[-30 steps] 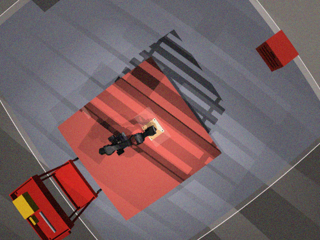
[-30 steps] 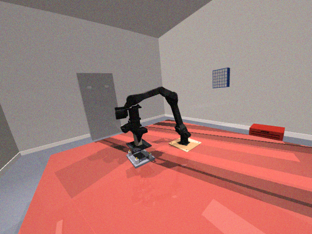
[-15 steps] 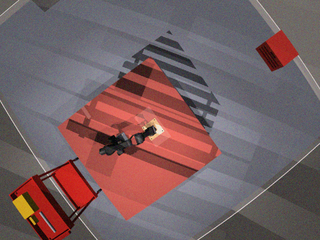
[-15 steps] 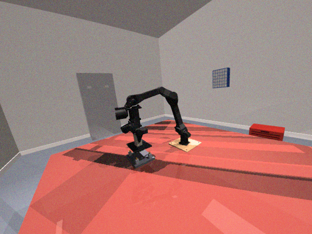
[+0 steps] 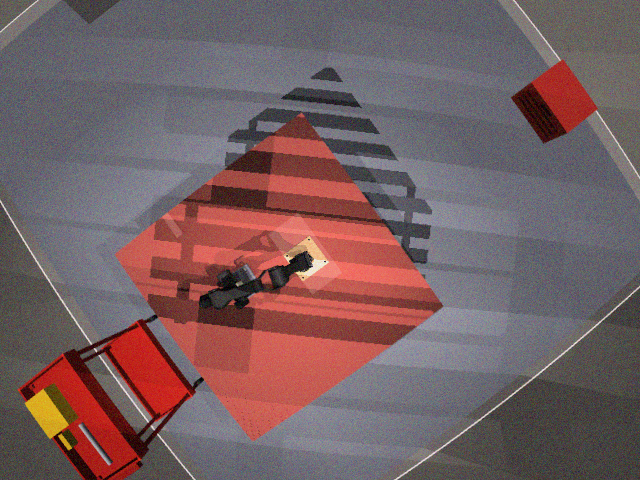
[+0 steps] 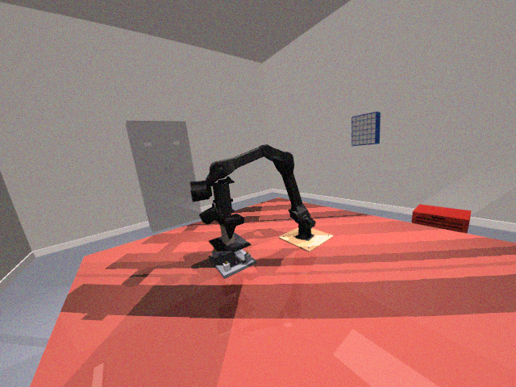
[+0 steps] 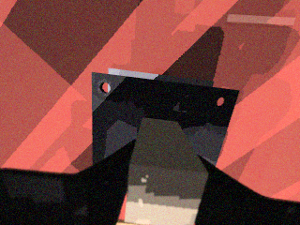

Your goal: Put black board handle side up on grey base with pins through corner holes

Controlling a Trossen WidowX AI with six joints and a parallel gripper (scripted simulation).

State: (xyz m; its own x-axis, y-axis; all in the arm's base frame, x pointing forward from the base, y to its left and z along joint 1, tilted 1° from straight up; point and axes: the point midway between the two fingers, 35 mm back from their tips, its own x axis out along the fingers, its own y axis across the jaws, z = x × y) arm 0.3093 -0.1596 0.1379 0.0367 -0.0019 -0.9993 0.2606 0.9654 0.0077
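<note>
The base (image 5: 248,272) (image 6: 232,271) (image 7: 133,73), a grey slab, lies on the glossy red table (image 5: 336,315) (image 6: 333,291). Above it, apart from its posts (image 6: 226,266), hangs the smooth black board (image 6: 240,243) (image 7: 159,100), flat and square-edged, handle up. Red shows through two round corner holes in the wrist view. The claw (image 5: 233,289) (image 6: 226,228) (image 7: 158,146), over the base, is pinching the blocky grey handle (image 6: 228,236) (image 7: 161,142). Beside the base, the arm (image 5: 279,276) (image 6: 291,183) stands on a pale, wood-coloured plate (image 5: 317,250) (image 6: 318,239). Well apart from the base, a red metal-looking cart (image 5: 142,356) bears a yellow block (image 5: 45,413).
</note>
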